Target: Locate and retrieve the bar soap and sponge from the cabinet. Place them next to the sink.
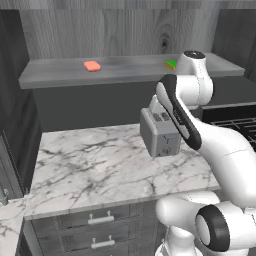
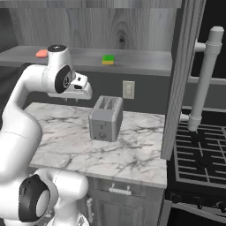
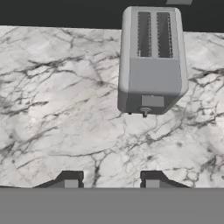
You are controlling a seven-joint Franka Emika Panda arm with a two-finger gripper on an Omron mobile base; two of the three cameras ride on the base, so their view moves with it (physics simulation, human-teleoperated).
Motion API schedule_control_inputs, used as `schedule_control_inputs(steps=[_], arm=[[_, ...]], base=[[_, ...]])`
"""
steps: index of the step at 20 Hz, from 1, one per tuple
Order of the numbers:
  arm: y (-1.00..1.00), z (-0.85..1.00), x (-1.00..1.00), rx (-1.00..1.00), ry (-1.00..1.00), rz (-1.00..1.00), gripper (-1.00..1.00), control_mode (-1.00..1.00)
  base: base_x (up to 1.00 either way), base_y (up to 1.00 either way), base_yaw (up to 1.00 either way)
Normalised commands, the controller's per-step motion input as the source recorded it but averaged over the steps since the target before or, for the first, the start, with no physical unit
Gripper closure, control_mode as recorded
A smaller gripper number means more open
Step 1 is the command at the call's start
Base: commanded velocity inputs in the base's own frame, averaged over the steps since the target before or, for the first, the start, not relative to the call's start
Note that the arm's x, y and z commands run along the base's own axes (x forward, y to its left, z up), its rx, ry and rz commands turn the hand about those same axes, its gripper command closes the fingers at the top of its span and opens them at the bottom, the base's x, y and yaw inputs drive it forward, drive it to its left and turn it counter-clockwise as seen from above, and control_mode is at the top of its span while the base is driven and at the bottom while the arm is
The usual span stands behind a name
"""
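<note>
The cabinet (image 1: pixel 60 75) stands open above the counter, with a grey shelf and a wood-grain back. On its shelf the salmon-pink bar soap (image 1: pixel 92 65) lies to the left and the green sponge (image 2: pixel 108 59) to the right; my arm partly covers the sponge in the left base view. My gripper (image 2: pixel 73 99) hangs below shelf height over the marble counter, pointing down, left of the toaster. In the hand view the gripper (image 3: pixel 111 180) is open, its fingertips (image 3: pixel 70 180) apart with nothing between them. The sink is out of view.
A grey two-slot toaster (image 2: pixel 105 118) stands on the white marble counter (image 1: pixel 90 170). An open cabinet door (image 2: pixel 178 79) hangs at the counter's right end, and beyond it is a black stove (image 2: pixel 201 154). Drawers (image 1: pixel 100 219) sit under the counter.
</note>
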Motion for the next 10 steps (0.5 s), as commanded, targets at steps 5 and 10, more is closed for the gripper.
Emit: schedule_control_inputs(steps=[5,10], arm=[[-0.14,0.05,-0.2,0.07,-0.13,0.0,-1.0,-1.0],[-0.13,0.44,-0.44,0.13,-0.39,-0.02,-1.0,-1.0]], base=[[0.0,0.0,0.0],[0.0,0.0,0.0]])
